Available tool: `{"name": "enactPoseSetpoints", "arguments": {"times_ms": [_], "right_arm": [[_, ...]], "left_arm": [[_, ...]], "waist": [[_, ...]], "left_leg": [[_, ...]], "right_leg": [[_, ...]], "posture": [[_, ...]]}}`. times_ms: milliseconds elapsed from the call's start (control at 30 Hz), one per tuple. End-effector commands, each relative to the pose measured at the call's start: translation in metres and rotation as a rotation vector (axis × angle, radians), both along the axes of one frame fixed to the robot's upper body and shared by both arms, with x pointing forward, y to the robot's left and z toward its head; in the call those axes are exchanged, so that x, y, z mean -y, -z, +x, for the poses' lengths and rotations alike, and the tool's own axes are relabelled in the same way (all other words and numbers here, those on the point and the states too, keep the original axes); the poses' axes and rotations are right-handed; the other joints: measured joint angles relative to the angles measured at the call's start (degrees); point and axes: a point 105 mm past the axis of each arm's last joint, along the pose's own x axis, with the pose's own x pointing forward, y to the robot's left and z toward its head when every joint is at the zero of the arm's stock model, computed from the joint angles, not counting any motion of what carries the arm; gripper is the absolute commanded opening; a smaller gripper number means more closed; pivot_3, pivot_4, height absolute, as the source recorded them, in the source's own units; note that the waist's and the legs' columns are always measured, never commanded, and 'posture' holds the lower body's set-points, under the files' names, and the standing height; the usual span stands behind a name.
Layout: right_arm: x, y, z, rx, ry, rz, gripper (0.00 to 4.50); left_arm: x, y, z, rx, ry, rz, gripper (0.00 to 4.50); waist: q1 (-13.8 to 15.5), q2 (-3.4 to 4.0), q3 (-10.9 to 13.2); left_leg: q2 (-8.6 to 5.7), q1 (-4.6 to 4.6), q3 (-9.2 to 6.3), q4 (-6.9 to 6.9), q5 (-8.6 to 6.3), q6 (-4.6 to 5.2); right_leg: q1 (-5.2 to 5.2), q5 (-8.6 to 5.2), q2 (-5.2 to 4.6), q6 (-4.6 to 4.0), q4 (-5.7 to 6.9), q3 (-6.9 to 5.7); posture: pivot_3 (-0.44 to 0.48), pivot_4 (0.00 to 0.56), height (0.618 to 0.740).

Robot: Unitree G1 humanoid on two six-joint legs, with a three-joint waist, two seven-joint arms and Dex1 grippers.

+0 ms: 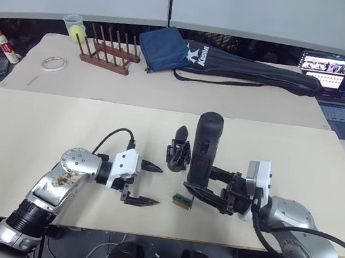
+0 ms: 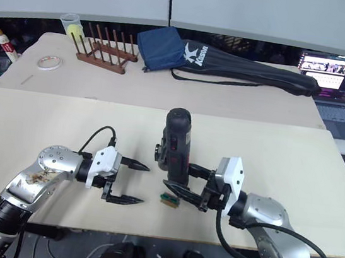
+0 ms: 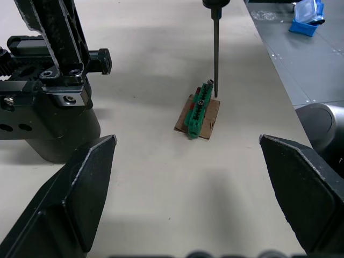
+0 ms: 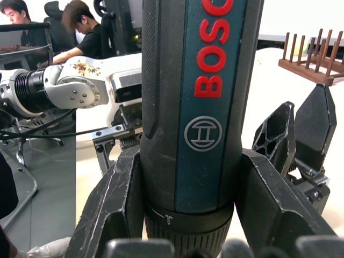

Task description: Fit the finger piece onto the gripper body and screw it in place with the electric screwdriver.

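Landmark: the gripper body (image 1: pixel 178 155), standing on the near beige table (image 1: pixel 45 131), a little toward the robot from mid-table.

Right gripper (image 1: pixel 205 194) is clamped round the electric screwdriver (image 1: pixel 205 149); the right wrist view shows both fingers pressed against the barrel. The tool stands nearly upright, just right of the gripper body, bit downward. In the left wrist view its thin metal bit (image 3: pixel 215 51) comes down onto the end of a small green-and-brown block (image 3: pixel 198 108), which lies flat on the table in front of the gripper body, toward the robot.

Left gripper (image 1: pixel 143 184) sits left of the gripper body, near but apart from it, fingers spread wide, nothing between them, pointing toward the block.

Two pointed black fingers rise from the gripper body in the right wrist view; possibly one is the finger piece already seated, but I cannot tell. No separate wedge picked out.

Far beyond the gripper body, on the second table: wooden rack (image 1: pixel 108 49), long black zipped bag (image 1: pixel 250 69); laptop (image 1: pixel 335 77) on a separate white table to the right.
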Motion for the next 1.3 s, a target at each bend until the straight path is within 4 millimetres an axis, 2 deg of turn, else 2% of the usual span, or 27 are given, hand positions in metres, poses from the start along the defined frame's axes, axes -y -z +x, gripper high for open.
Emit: {"name": "enactPoseSetpoints", "arguments": {"times_ms": [33, 200, 433, 533, 800, 1300], "right_arm": [[-0.001, -0.01, -0.007, 0.047, -0.037, 0.011, 1.97], [0.001, -0.009, -0.008, 0.042, -0.049, -0.003, 1.97], [0.003, -0.033, -0.018, 0.091, -0.104, 0.04, 1.97], [0.004, -0.04, -0.012, 0.121, -0.077, 0.057, 1.97], [-0.002, -0.037, -0.006, 0.147, -0.044, 0.057, 1.97], [-0.002, -0.036, -0.007, 0.158, -0.031, 0.046, 1.97]], "left_arm": [[0.005, -0.008, -0.001, 0.044, 0.022, -0.009, 4.5], [0.006, -0.008, -0.001, 0.046, 0.024, -0.013, 4.5], [0.006, -0.006, -0.003, 0.039, 0.034, -0.012, 4.5], [0.005, -0.005, -0.006, 0.031, 0.051, -0.006, 4.5], [0.008, 0.0, -0.011, 0.02, 0.103, 0.013, 4.5], [0.024, -0.002, -0.012, 0.031, 0.199, 0.008, 4.5]], "waist": [[0.0, 0.0, 0.0], [0.2, -0.02, 0.0], [0.3, -0.03, 0.0], [0.3, -0.03, 0.0], [0.4, -0.03, 0.0], [0.4, -0.04, 0.0]], "left_leg": [[0.0, 0.0, 0.0, 0.0, 0.0, 0.0], [0.0, 0.01, -0.01, 0.01, -0.01, 0.01], [0.02, 0.0, -0.03, 0.04, -0.02, 0.04], [0.02, 0.01, -0.03, 0.03, -0.03, 0.05], [0.01, 0.0, -0.03, 0.05, -0.03, 0.05], [-0.01, 0.0, -0.03, 0.07, -0.03, 0.06]], "right_leg": [[0.0, 0.0, 0.0, 0.0, 0.0, 0.0], [0.03, 0.0, 0.0, 0.0, -0.01, 0.0], [0.04, 0.0, -0.02, 0.01, -0.01, -0.01], [0.04, 0.0, -0.02, 0.0, -0.01, -0.01], [0.04, 0.0, -0.03, 0.01, -0.02, -0.02], [0.05, 0.0, -0.02, 0.01, -0.01, -0.02]], "posture": [[0.0, 0.15, 0.74], [0.0, 0.15, 0.74], [0.0, 0.15, 0.74], [0.0, 0.15, 0.74], [0.0, 0.15, 0.74], [0.0, 0.15, 0.74]]}}
